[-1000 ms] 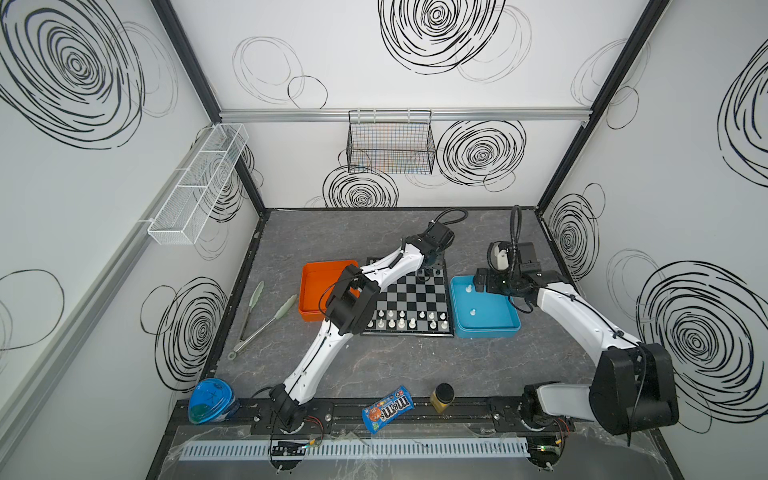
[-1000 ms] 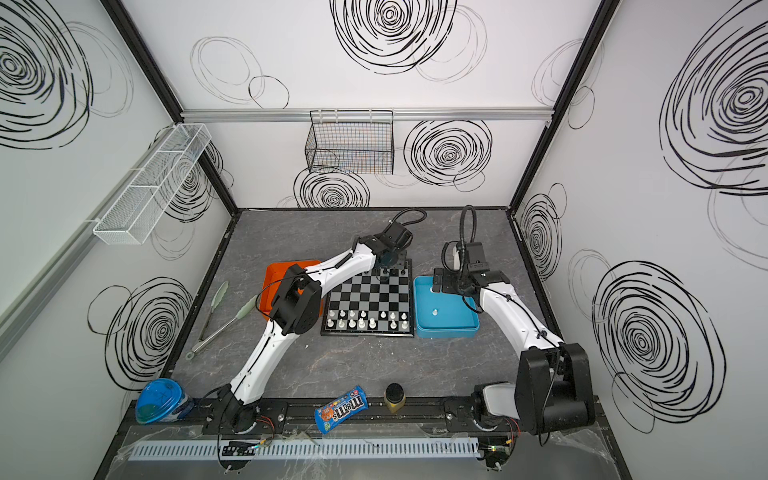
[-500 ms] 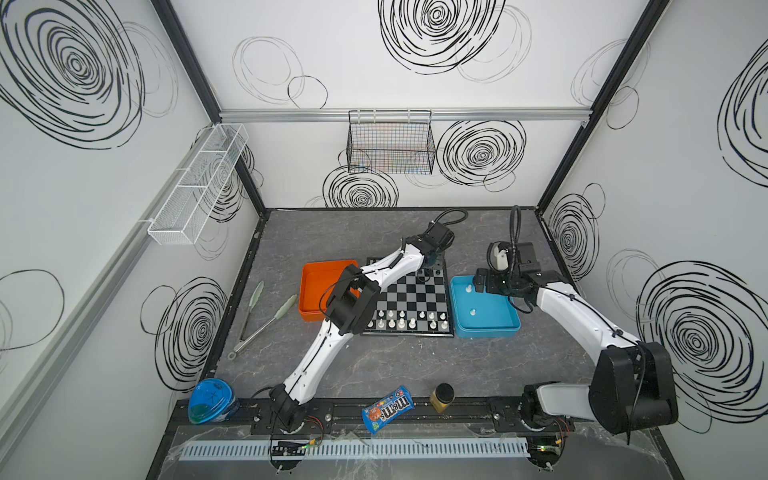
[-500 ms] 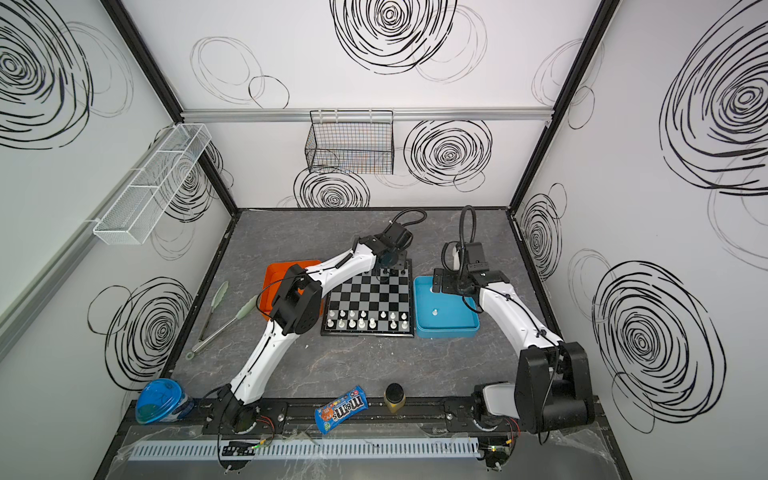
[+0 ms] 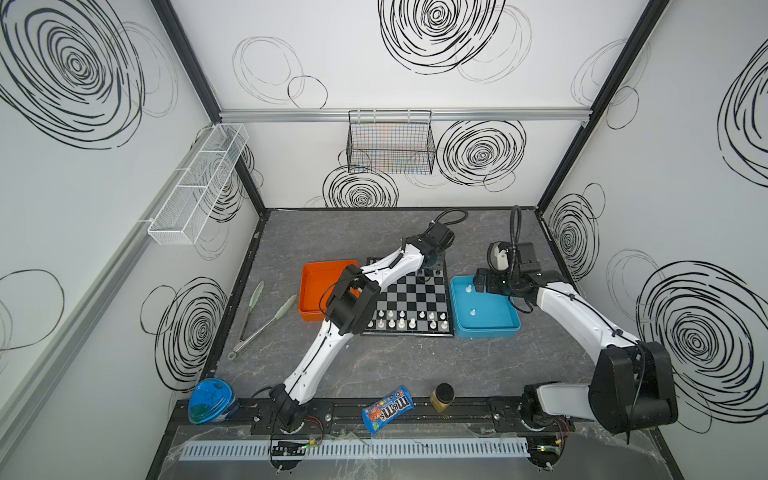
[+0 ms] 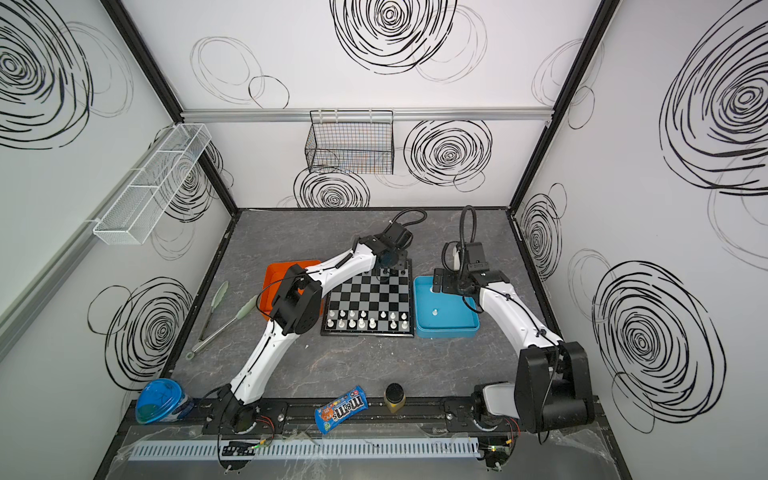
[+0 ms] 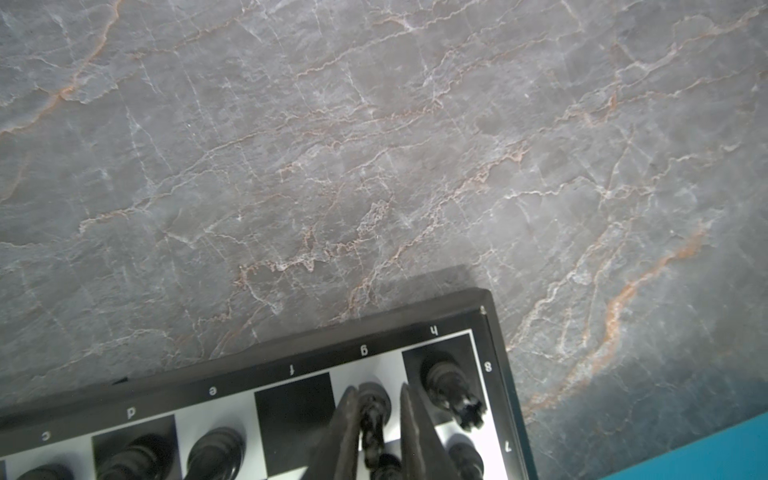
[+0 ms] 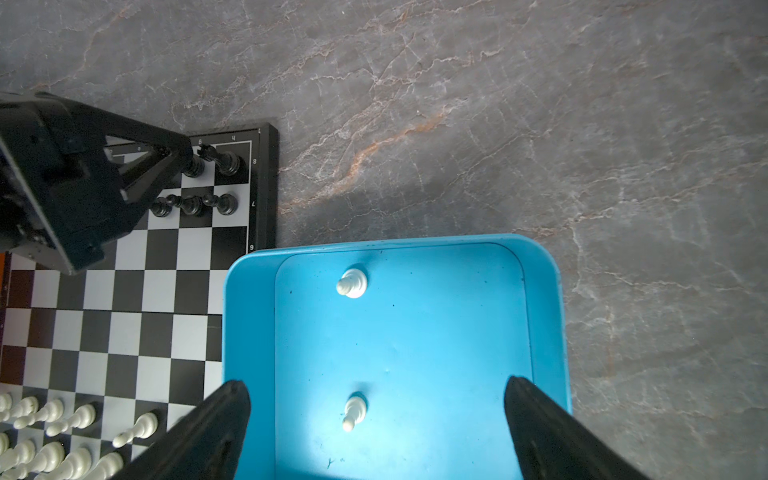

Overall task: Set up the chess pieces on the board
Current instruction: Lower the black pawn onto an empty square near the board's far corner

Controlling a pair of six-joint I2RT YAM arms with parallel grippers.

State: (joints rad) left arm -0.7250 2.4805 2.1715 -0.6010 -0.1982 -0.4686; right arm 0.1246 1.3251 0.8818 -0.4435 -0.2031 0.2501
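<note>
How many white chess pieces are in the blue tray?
2. The rear white piece stands near the back-wall end of the blue tray; the middle white piece stands around its centre. None seems hidden.

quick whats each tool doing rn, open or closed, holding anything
left tool: slightly open astride a standing black chess piece, apparently not gripping it
right tool: wide open, empty, above the blue tray

Board (image 5: 419, 295) blk/silver-grey checks, blk frame. Blk chess pieces (image 7: 451, 390) glossy; white chess pieces (image 8: 352, 282). Orange tray (image 5: 318, 286), blue tray (image 5: 494, 316). Counter (image 5: 395, 365) grey marble w/ rusty veins. Walls (image 5: 415, 95) white, blk swirls.
</note>
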